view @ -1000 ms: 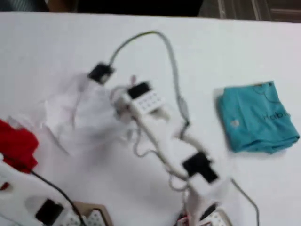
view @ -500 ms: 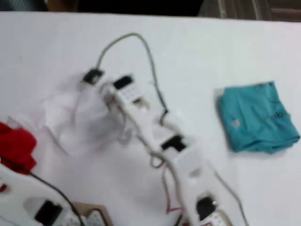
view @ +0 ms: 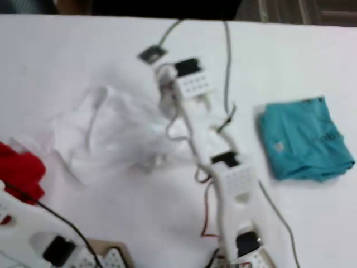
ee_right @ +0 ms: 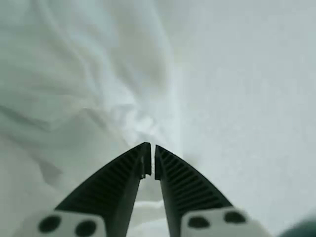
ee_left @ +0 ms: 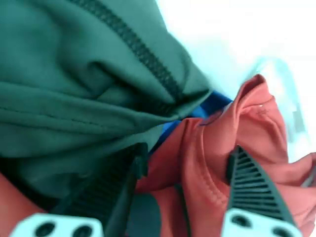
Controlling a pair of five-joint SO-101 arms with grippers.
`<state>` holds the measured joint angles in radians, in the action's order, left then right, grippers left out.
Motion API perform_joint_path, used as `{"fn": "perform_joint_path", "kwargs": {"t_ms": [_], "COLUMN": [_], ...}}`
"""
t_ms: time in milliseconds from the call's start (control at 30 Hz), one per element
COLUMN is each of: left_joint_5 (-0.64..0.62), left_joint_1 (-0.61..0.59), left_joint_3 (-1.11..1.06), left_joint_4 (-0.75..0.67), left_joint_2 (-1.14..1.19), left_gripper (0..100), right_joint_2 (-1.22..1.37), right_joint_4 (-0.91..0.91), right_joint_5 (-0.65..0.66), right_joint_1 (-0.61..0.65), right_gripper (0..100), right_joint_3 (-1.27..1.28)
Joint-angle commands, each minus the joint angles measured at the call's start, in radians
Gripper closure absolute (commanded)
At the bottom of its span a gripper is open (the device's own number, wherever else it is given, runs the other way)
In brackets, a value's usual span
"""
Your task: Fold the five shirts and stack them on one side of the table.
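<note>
Folds of white shirt (ee_right: 74,64) lie at right jaws' closed tips; left jaws spread over red shirt (ee_left: 212,148).

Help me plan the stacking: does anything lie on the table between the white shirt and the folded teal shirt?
Only the right arm and its cable cross that gap, its gripper shut on the white shirt. The table toward the teal shirt shows nothing else.

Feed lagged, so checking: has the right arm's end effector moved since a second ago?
Yes. The right end effector moved farther across the white table, toward the folded teal shirt.
</note>
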<state>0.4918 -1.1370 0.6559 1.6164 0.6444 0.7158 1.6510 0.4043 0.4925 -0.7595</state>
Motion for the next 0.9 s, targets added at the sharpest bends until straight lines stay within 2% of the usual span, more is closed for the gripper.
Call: {"fn": "perform_joint_path", "kwargs": {"t_ms": [0, 133, 367, 600, 867], "left_joint_5": [0.005, 0.005, 0.011, 0.011, 0.035], "left_joint_1": [0.009, -0.06, -0.167, -0.272, -0.321], "left_joint_3": [0.005, 0.005, 0.005, 0.004, 0.004], "left_joint_4": [-0.029, -0.066, -0.08, -0.101, -0.101], "left_joint_2": [-0.009, -0.009, -0.008, -0.008, -0.008], "left_gripper": [72, 72, 72, 72, 72], "right_joint_2": [-0.007, -0.005, -0.002, 0.05, 0.193], "right_joint_4": [0.018, 0.018, -0.028, -0.116, -0.191], "right_joint_5": [0.008, 0.008, -0.002, -0.003, -0.003], "right_joint_1": [0.122, 0.277, 0.47, 0.524, 0.533], "right_gripper": [90.6, 82.1, 83.7, 83.7, 83.7], "right_joint_3": [-0.074, -0.12, -0.175, -0.178, -0.181]}}
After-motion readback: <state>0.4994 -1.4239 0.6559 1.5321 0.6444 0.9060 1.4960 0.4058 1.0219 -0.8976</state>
